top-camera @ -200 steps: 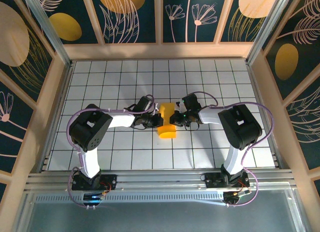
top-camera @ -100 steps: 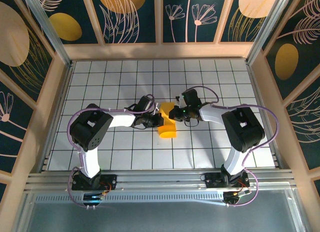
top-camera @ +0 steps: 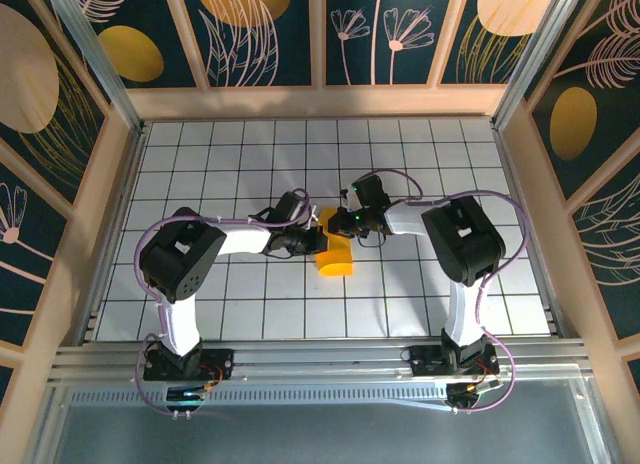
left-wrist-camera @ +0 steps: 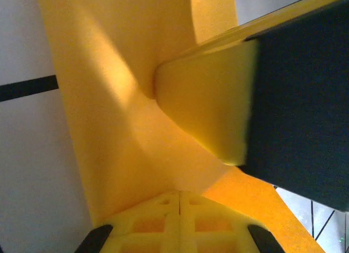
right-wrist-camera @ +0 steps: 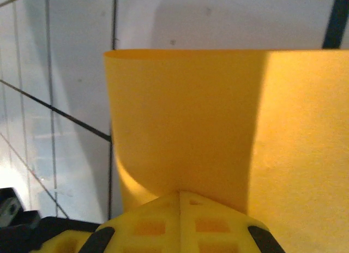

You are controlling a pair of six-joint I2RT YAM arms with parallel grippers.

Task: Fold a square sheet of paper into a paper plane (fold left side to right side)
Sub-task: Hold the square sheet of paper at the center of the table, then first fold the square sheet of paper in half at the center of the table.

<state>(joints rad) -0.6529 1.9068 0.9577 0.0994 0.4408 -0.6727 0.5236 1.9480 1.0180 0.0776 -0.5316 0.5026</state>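
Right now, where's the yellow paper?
In the top view the square sheet of paper sits curled near the middle of the table, between the left tool and the right tool, both shut on it.

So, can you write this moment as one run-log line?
left claw: shut on square sheet of paper | right claw: shut on same sheet | sheet: curled between claws

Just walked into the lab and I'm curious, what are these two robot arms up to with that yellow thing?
Both arms are handling one square sheet of paper, orange-yellow, in the middle of the tiled table. The left gripper is shut on its left side, the right gripper on its far half. Between them the sheet curls up off the surface, a fold not yet pressed flat.
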